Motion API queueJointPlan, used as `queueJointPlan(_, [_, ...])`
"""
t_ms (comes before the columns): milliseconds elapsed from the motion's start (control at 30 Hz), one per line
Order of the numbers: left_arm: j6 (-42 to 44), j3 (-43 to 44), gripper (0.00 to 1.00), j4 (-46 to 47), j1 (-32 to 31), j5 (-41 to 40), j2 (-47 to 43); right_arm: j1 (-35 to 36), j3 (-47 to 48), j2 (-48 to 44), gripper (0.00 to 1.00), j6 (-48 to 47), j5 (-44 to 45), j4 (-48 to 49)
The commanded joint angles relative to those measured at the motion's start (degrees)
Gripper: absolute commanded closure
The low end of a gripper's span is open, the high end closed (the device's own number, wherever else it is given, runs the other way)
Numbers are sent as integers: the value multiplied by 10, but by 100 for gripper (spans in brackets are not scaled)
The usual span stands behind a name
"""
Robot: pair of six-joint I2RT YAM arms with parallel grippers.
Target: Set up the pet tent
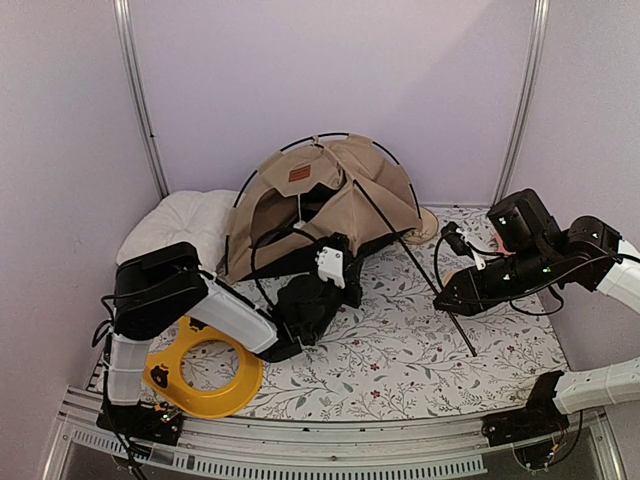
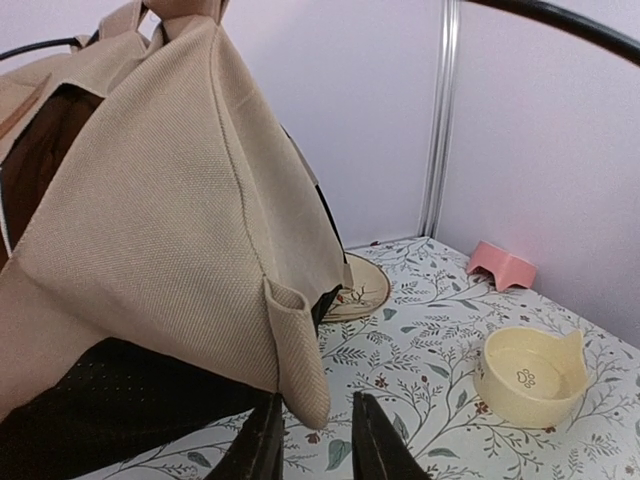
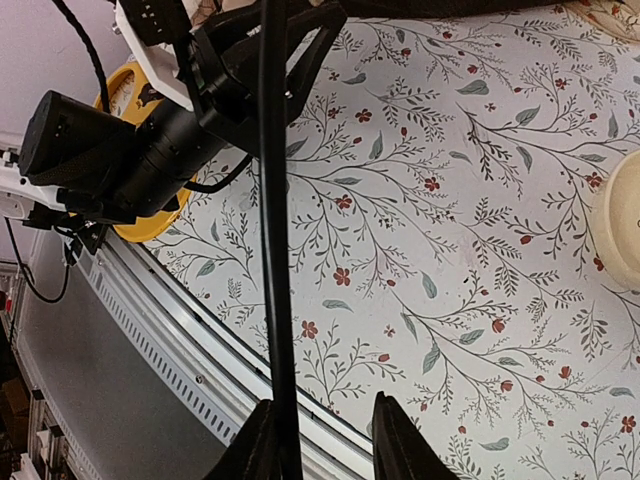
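Left wrist — pet tent top (partly) off-frame

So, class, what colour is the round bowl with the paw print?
The bowl is pale yellow, best seen in the left wrist view.

Beige pet tent on floral table

Pet tent sits at the table's 12 o'clock, pillow beside it at 9 o'clock, bowl tray at 7 o'clock, its pole slanting toward 4 o'clock
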Motion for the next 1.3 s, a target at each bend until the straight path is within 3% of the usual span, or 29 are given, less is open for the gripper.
queueJointPlan(0, [-2,8,76,-3,10,-11,1,2,12,-4,67,-4,-2,7])
queueJointPlan(367, [-7,1,100,-7,15,-9,-2,2,7,3,64,-5,-28,6])
queueJointPlan(633, [-8,-32,100,0,15,-10,-9,2,1,-21,55,1,-72,-36])
queueJointPlan(1033, [-17,-33,100,2,14,-7,-2,3,-20,-33,59,3,-109,-114])
queueJointPlan(1267, [-23,-33,100,2,15,-6,0,16,-37,-26,62,4,-123,-113])
